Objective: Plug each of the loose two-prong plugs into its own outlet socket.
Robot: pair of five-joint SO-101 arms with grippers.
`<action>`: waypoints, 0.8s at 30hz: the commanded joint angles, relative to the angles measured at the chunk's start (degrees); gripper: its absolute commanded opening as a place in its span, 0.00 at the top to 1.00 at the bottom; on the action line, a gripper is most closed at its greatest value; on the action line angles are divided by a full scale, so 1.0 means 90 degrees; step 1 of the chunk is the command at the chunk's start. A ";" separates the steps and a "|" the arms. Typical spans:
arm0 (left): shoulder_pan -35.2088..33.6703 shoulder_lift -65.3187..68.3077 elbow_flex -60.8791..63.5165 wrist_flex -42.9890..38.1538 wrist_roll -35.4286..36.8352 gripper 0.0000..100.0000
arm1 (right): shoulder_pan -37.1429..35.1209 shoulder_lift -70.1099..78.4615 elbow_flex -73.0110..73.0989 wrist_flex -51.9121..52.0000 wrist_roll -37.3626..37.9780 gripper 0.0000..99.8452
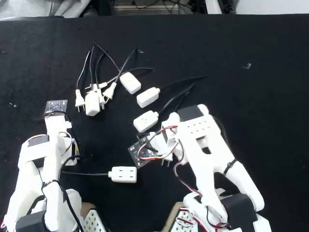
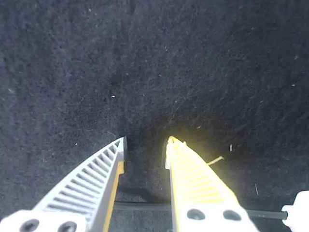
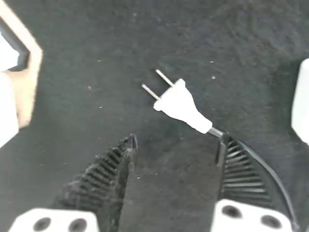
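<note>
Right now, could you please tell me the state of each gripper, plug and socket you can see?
Left gripper, jaws open, empty.
Right gripper, jaws open, empty.
Plug, loose, lying flat, prongs bare.
Front socket, no plug in it.
Socket beside right arm, no plug in it.

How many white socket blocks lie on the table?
5 socket blocks: three in a row near the middle, one among the plugs at left, one alone in front. The right arm may hide more.
</note>
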 commanded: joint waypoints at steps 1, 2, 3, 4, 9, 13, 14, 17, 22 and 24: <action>-0.0151 0.0020 0.0024 -0.0225 -0.0078 0.86 | 0.0068 -0.0093 0.0308 -0.0821 0.0117 0.72; -0.0151 0.0020 0.0024 -0.0225 -0.0078 0.86 | 0.0068 -0.0093 0.0513 -0.1094 0.0117 0.72; -0.0151 0.0020 0.0024 -0.0225 -0.0078 0.86 | 0.0049 -0.0093 0.0689 -0.1309 0.0117 0.72; -0.0151 0.0020 0.0024 -0.0225 -0.0078 0.86 | -0.0010 -0.0093 0.0845 -0.1495 0.0117 0.72; -0.0151 0.0020 0.0024 -0.0225 -0.0078 0.86 | -0.0254 -0.0093 0.1402 -0.1915 0.0127 0.72; -0.0151 0.0020 0.0024 -0.0225 -0.0078 0.86 | -0.0361 -0.0093 0.1626 -0.2295 0.0127 0.72; -0.0151 0.0020 0.0024 -0.0225 -0.0078 0.86 | -0.0391 -0.0054 0.1685 -0.2452 0.0127 0.72; -0.0151 0.0020 0.0024 -0.0225 -0.0078 0.86 | -0.0381 0.0249 0.1783 -0.2891 0.0117 0.76; -0.0151 0.0020 0.0024 -0.0225 -0.0078 0.86 | -0.0303 0.0562 0.1568 -0.2813 -0.0342 0.98; -0.0151 0.0020 0.0024 -0.0225 -0.0078 0.86 | -0.0313 0.0464 0.1343 -0.2510 -0.0938 0.98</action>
